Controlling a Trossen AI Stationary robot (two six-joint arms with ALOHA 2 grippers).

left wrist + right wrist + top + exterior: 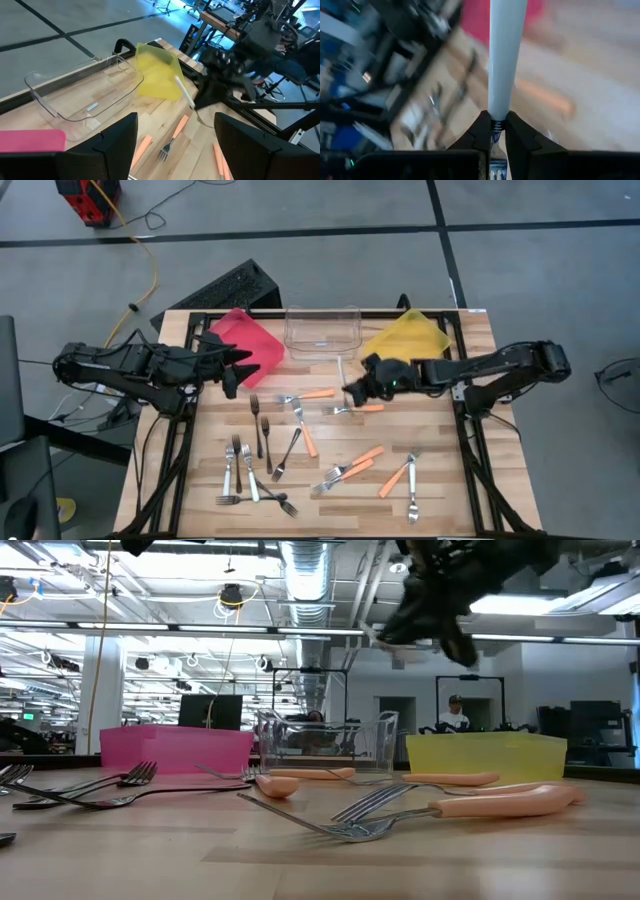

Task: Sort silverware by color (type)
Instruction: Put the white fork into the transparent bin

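My right gripper (358,387) hovers over the table's middle, just near of the clear bin (322,330), and is shut on a fork with a pale silver-white handle (341,370). The low view shows it high above the board (440,600). My left gripper (238,365) is open (175,145) and waits over the near corner of the red bin (245,340). Other forks lie flat on the table: orange-handled ones (318,393), dark ones (267,435) and plain silver ones (250,475). My right gripper pinches the fork between its two fingers at the thin neck (495,125), where the handle meets the head. The pale handle (506,55) sticks out past the fingertips toward the clear bin, and the tines (495,172) lie back between the fingers. The fork is lifted clear of the table.
Three bins stand in a row along the far edge: red, clear, and yellow (408,335). Forks are scattered over the middle and near half of the table, with a cluster at the near left (255,495). An orange-handled fork (360,408) lies just below my right gripper.
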